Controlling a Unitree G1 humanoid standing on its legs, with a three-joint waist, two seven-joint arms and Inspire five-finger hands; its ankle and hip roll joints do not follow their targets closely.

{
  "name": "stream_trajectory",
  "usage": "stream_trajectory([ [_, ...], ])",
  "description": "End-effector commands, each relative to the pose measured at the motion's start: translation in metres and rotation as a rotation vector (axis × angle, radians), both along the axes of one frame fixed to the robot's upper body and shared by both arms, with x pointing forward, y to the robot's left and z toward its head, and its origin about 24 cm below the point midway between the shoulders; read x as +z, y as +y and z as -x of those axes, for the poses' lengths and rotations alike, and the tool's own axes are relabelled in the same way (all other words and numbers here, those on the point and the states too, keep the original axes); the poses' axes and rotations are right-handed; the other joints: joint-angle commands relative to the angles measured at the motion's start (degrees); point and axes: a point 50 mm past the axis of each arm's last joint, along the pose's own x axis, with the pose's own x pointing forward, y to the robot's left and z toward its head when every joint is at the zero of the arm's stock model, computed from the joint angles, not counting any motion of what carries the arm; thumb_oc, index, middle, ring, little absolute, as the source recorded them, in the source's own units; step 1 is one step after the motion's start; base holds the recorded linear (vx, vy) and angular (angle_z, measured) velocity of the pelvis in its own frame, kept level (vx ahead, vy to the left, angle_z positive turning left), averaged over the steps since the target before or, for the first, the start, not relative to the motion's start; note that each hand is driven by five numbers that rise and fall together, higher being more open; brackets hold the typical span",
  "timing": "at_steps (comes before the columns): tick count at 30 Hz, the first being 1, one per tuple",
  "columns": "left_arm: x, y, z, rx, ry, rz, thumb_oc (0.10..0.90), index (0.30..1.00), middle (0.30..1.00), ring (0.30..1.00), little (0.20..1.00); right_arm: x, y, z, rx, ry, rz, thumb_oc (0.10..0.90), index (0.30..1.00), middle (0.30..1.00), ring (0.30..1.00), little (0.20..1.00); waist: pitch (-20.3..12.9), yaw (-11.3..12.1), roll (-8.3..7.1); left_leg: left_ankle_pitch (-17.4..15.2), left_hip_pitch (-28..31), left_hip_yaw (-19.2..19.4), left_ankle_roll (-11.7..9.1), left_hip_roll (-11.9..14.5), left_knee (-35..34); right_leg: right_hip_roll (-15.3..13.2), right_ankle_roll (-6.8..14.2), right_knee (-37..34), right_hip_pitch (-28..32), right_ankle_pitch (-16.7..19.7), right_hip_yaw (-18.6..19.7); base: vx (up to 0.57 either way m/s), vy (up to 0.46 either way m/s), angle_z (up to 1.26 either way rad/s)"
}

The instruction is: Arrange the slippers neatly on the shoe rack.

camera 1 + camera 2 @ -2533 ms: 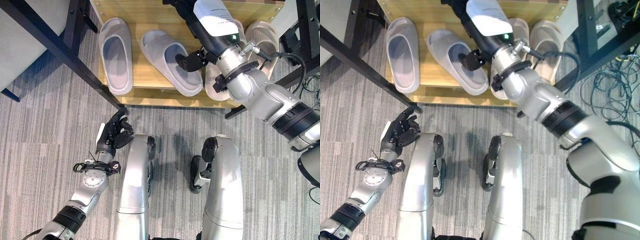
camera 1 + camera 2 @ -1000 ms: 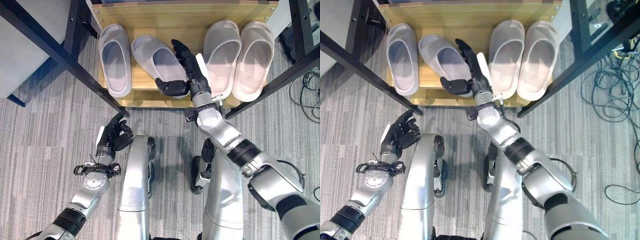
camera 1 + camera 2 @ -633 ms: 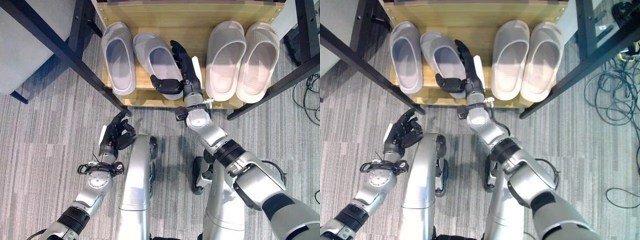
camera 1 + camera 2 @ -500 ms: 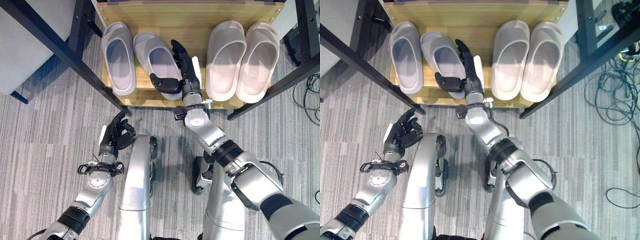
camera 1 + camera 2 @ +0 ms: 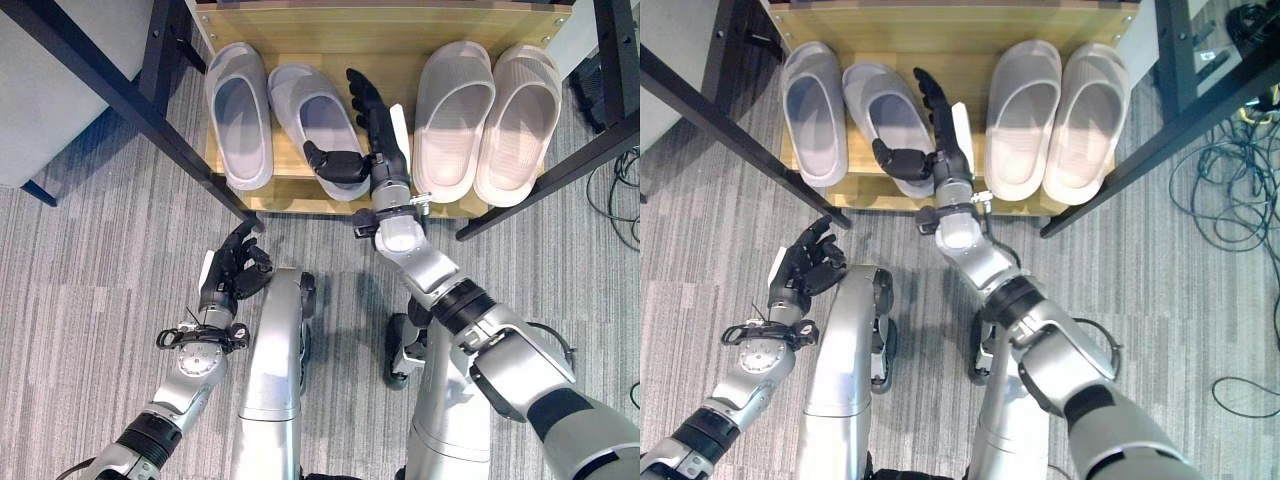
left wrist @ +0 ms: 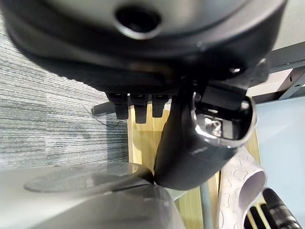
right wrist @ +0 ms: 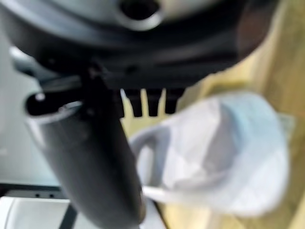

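— On the wooden shelf of the shoe rack [image 5: 300, 190], what lies where?

— Four slippers, all with toes pointing to the back. At the robot's left, a grey slipper [image 5: 238, 112] lies straight. Just beside it, a second grey slipper [image 5: 312, 118] is a little tilted, its heel swung towards the middle of the shelf. Well apart to the right, two beige slippers [image 5: 456, 105] [image 5: 520, 108] sit side by side, touching or nearly so.

— And the right hand?

— The right hand [image 5: 372, 140] reaches onto the shelf by the tilted grey slipper. Its fingers [image 5: 366, 100] run straight along that slipper's right edge, and the thumb [image 5: 335, 160] curls across its heel. Open, fingers extended against the shoe's side. From the right wrist camera the pale slipper [image 7: 214, 157] shows just past the fingers.

— The left hand?

— The left hand [image 5: 232, 272] hangs low over the grey striped carpet [image 5: 90, 290], in front of the rack and near a black leg of a frame [image 5: 120, 95]. Its fingers are loosely curled and hold nothing.

— Anything else around?

— Loose cables [image 5: 1230, 190] lie on the carpet at the far right.
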Motion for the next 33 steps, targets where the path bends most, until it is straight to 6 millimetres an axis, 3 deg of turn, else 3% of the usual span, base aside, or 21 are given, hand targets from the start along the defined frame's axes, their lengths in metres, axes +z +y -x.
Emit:
stream_trajectory([
  [1,-0.027,-0.027,0.025,-0.123,0.072,-0.039,0.800,0.900,0.900,0.900,0.900,0.061,0.022,0.031,0.146,-0.298,-0.061,0.800,0.900,0.900,0.900,0.900,-1.9,1.4,-0.89,6.0,-5.6,-0.7,-0.9,-3.4,-5.7,-3.7,-3.8,3.6,0.7,-3.6,0.9,0.00,0.000,0.00],
  [5,-0.026,-0.026,0.026,-0.118,0.073,-0.032,0.800,0.900,0.900,0.900,0.900,0.059,0.012,0.036,0.157,-0.308,-0.071,0.800,0.900,0.900,0.900,0.900,-1.9,1.0,-0.98,6.1,-5.6,-0.7,-0.9,-3.5,-5.6,-3.7,-3.8,3.5,0.7,-3.6,0.7,0.00,0.000,0.00],
  [18,-0.023,-0.021,0.025,-0.097,0.069,-0.029,0.800,0.900,0.900,0.900,0.900,0.035,0.008,0.036,0.263,-0.160,-0.175,0.800,0.900,0.900,0.900,0.900,-1.9,0.7,-1.30,6.9,-5.6,-0.9,-1.3,-3.3,-6.3,-4.1,-3.8,3.3,0.7,-3.1,0.6,-0.01,0.003,-0.01],
  [25,-0.020,-0.021,0.024,-0.101,0.057,-0.035,0.800,0.900,0.900,0.900,0.900,0.026,0.018,0.035,0.321,-0.097,-0.190,0.800,0.900,0.900,0.900,0.900,-1.9,0.9,-1.43,7.4,-5.6,-1.0,-1.5,-3.3,-7.1,-4.1,-3.9,2.9,0.7,-2.7,0.3,0.00,0.000,0.00],
  [33,-0.014,-0.024,0.020,-0.101,0.037,-0.032,0.800,0.900,0.900,0.900,0.900,0.022,0.043,0.036,0.392,-0.051,-0.193,0.800,0.900,0.900,0.900,0.900,-1.9,1.4,-1.05,7.9,-5.6,-1.1,-1.7,-3.4,-8.0,-4.1,-3.9,2.4,0.7,-2.3,0.2,0.00,0.000,0.00],
])
